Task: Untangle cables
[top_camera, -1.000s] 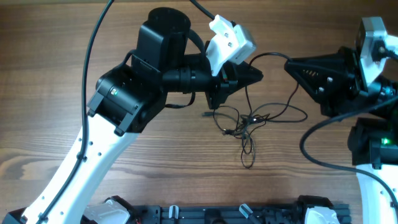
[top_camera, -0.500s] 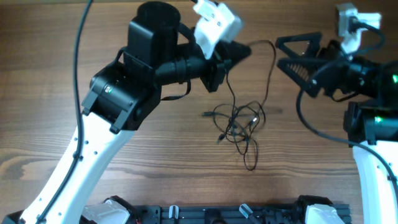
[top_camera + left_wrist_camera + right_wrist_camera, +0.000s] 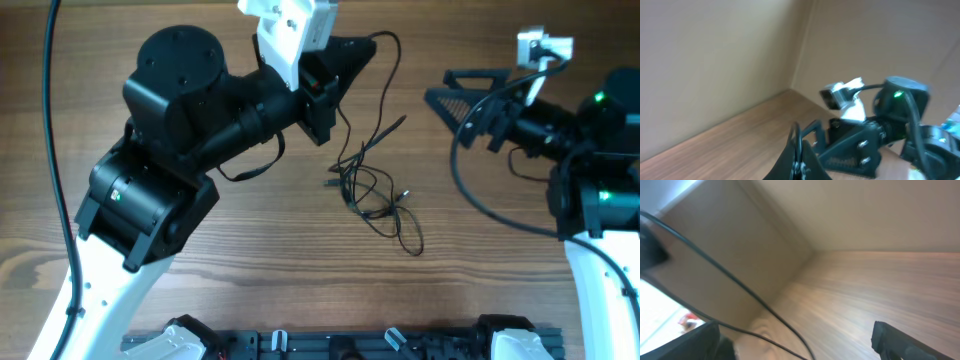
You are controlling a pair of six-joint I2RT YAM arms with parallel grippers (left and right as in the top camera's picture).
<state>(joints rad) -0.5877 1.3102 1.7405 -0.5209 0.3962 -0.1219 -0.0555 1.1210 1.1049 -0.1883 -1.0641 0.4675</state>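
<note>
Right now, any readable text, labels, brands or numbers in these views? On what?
None legible.
Left arm: a small green mark, too small to read.
Right arm: green lights only, no lettering.
Cables and table: no markings visible.
Both wrist views are blurred and show no text.

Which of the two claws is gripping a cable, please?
The left claw, shut on a cable leading from the tangle; the right claw is open and empty.
</note>
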